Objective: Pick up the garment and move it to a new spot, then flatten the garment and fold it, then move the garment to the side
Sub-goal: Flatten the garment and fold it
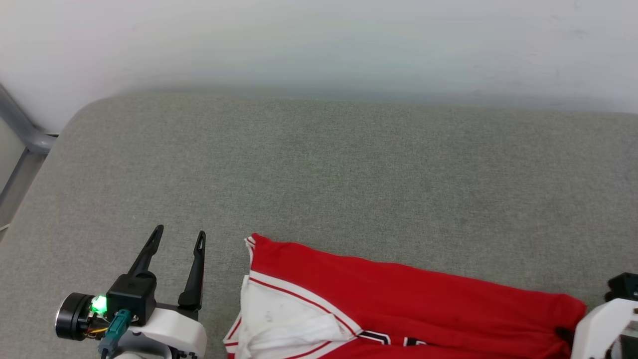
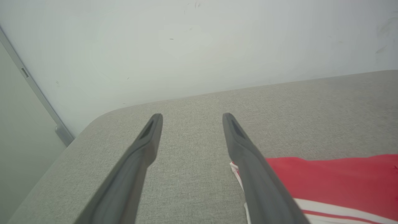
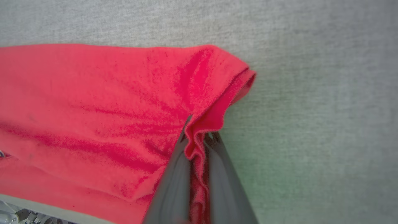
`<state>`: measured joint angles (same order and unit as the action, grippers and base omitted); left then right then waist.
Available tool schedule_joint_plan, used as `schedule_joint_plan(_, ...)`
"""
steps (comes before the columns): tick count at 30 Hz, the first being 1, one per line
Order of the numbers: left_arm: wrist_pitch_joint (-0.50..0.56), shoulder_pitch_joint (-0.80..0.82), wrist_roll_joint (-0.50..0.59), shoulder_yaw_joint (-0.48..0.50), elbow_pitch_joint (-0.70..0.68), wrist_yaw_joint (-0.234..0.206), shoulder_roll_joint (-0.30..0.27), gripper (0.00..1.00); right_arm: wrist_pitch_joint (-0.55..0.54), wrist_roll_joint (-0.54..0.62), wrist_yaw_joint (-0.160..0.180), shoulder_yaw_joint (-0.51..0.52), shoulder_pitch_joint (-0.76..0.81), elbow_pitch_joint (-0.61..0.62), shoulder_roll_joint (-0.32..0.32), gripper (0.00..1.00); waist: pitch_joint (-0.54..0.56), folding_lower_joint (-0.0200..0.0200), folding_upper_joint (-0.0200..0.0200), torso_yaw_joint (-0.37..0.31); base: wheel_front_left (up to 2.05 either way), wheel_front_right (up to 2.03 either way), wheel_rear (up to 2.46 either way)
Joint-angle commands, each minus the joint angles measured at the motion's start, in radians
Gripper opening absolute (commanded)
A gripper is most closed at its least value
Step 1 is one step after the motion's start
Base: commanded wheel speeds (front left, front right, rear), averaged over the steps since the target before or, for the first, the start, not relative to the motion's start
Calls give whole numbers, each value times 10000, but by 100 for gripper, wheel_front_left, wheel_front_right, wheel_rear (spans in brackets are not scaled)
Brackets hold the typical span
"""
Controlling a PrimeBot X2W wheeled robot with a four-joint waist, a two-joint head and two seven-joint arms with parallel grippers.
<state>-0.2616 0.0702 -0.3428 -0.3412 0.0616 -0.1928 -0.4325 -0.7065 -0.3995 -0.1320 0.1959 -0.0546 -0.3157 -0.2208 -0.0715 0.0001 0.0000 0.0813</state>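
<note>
A red shirt [image 1: 408, 299] lies along the near edge of a grey pad [image 1: 319, 164], with its lower part cut off by the bottom of the head view. Its red body runs from a corner with striped trim near the middle of that view out to the right. A white sleeve [image 1: 279, 314] edged in red and white lies creased at its left end, and a strip of black lettering [image 1: 394, 340] shows at the bottom edge. At the shirt's right edge the right gripper [image 3: 200, 133] is closed on the shirt, pinching a narrow ridge of red cloth between its two dark fingers, and pleats fan out from the pinch across the fabric. The left gripper [image 1: 179, 232] is spread wide and holds nothing. It sits just beside the trimmed left corner, with a strip of bare pad between them, and its fingers are well above the pad. A pale wall [image 1: 319, 40] rises behind the pad. The shirt looks light, limp and sturdy, a soft knit that should sag and trail from any single hold rather than keep its shape. The thin fold in the right fingers may creep out under a pull. A second hold on the trimmed left corner, where the seam doubles the cloth, would likely give a firmer bite and let the shirt be carried spread out.
</note>
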Motion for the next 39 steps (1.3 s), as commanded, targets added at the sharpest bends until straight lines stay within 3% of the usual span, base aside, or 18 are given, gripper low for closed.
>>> schedule_joint_plan(1,-45,-118,102,86,22,64,69,100,177,77,26,111,189,-23,-396,0,65,-1,0,-37,0,0,0)
schedule_joint_plan(10,-46,-322,328,282,164,337,268,100,943,481,24,573,22,-684,-1656,0,334,-1,0,-112,0,0,0)
schedule_joint_plan(17,-46,-632,419,351,306,503,482,100,1221,18,23,402,402,-803,-1628,0,838,-1,0,-61,0,0,0)
schedule_joint_plan(23,-44,-823,500,476,260,560,617,100,856,-531,18,-35,791,-11,-1464,0,1134,-1,0,-15,0,0,0)
schedule_joint_plan(31,-37,-1082,578,617,258,640,835,100,-231,-1309,18,-550,1424,1799,-874,0,1403,-1,0,124,0,0,0)
schedule_joint_plan(39,-37,-1298,634,869,346,587,976,100,-1156,-2081,18,-433,1457,3122,1199,0,1443,-1,0,426,0,0,0)
